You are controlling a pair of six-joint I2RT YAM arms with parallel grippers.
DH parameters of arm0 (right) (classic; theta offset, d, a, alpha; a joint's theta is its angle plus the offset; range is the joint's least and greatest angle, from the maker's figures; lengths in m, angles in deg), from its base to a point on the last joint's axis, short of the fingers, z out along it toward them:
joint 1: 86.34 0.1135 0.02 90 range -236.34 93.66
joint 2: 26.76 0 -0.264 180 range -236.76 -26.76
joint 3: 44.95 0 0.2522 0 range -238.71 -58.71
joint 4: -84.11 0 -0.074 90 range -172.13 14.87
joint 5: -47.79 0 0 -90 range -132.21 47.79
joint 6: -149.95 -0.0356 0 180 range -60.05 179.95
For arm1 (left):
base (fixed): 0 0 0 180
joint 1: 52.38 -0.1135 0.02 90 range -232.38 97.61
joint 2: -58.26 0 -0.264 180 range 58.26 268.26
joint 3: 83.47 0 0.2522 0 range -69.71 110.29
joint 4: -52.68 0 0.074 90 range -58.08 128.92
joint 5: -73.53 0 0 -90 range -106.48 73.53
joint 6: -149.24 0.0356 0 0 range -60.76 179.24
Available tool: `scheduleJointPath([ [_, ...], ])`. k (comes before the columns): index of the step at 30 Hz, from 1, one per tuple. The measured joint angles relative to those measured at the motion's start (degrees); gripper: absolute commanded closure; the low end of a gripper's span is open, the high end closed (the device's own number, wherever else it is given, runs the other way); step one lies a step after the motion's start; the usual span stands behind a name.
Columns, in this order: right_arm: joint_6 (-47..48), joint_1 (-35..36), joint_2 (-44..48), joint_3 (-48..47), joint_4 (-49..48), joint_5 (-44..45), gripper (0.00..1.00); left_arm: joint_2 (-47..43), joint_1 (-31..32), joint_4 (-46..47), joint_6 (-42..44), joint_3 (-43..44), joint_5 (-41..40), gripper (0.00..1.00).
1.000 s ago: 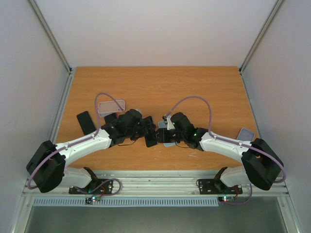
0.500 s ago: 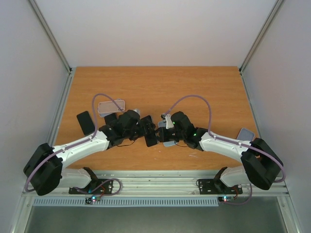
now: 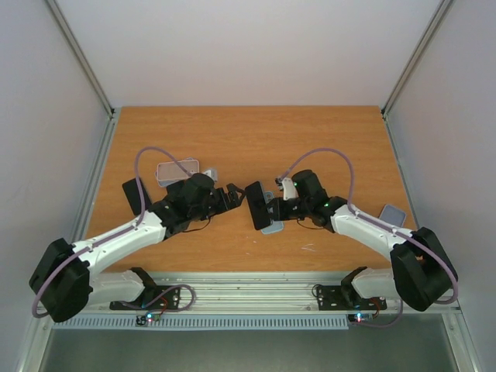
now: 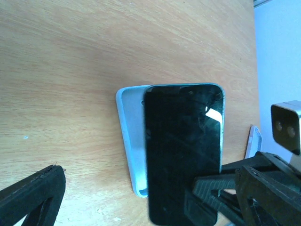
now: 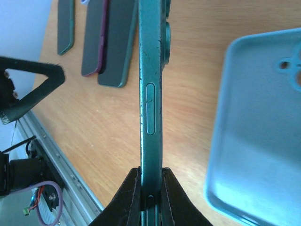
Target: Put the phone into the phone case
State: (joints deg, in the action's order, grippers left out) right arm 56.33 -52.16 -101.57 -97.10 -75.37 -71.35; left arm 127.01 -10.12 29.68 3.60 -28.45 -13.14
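Phone (image 4: 183,150), dark-screened, green-edged, pinched in right end effector (image 5: 150,176) beside pale-blue case (image 4: 129,141); left end effector (image 3: 235,195) open

Phone (image 5: 150,94): black screen, dark green frame, side button showing. Held up on edge just beside the case, back toward it.
Case (image 5: 258,141): pale blue, lying flat, open side up, camera holes visible.

Left arm (image 3: 116,236): white shell links, black joint housings.
Right arm (image 3: 372,231): same white-and-black build (a green light glows near the wrist).
Cables (image 3: 325,150): thin lilac loops, one arching over each forearm.
Bases (image 3: 151,297): black plates with tiny red and green lights.
Right gripper (image 5: 149,172): black wedge-shaped fingers.
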Motion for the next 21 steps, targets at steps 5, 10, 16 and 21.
scheduleJointPath([
  [5, 3.8, -6.2, -0.1, 0.0, 4.4, -2.8, 0.99, 0.7, -0.5, 0.3, 0.4, -0.5, 1.0, 0.01],
  [10, 6.3, -10.1, -1.7, -0.4, 6.1, -5.2, 0.99, 4.2, -0.6, 1.3, 0.8, -0.3, 2.5, 0.00],
  [16, 8.0, -11.4, -7.0, -2.0, 6.4, -7.3, 0.99, 10.9, -0.6, 2.5, 0.9, 1.6, 5.2, 0.01],
  [21, 8.3, -11.5, -10.4, -2.6, 6.2, -8.1, 0.99, 15.7, -0.6, 3.3, 1.1, 4.0, 6.8, 0.01],
])
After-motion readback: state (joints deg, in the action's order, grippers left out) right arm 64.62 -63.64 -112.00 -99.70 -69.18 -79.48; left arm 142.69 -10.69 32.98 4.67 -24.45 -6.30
